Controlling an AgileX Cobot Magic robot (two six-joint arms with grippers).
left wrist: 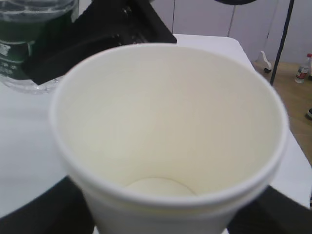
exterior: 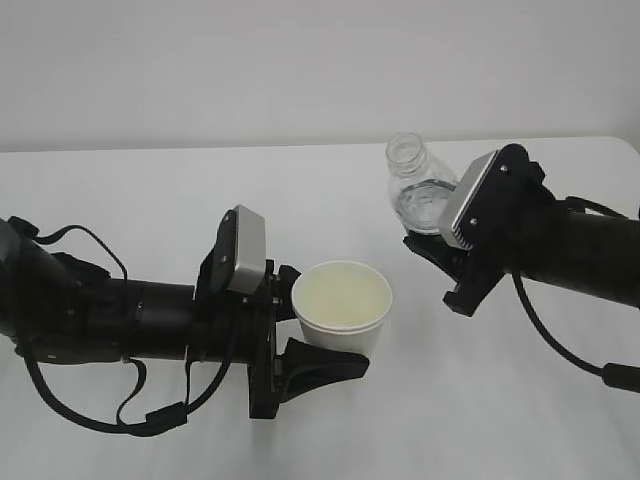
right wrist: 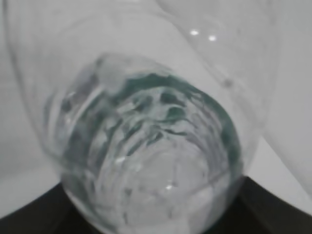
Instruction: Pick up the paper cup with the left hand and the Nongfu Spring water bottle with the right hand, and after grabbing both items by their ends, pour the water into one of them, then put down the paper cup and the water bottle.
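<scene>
My left gripper (exterior: pixel 322 325) is shut on the paper cup (exterior: pixel 342 300), one black finger on each side of its lower wall. The cup stands upright, and its cream inside (left wrist: pixel 170 126) looks dry and empty. My right gripper (exterior: pixel 440 238) is shut on the lower end of the Nongfu Spring water bottle (exterior: pixel 415 190), which is up in the air to the right of and above the cup. Its open neck (exterior: pixel 404 148) points up and leans slightly left. Water (right wrist: pixel 161 180) sits in the bottle's lower part. A green tint (left wrist: pixel 22 46) shows in the bottle in the left wrist view.
The white table (exterior: pixel 150 190) runs back to a plain wall. Its right edge (left wrist: pixel 292 146) drops to a wooden floor, where a dark pole (left wrist: pixel 282 44) and a small bottle (left wrist: pixel 303 68) stand.
</scene>
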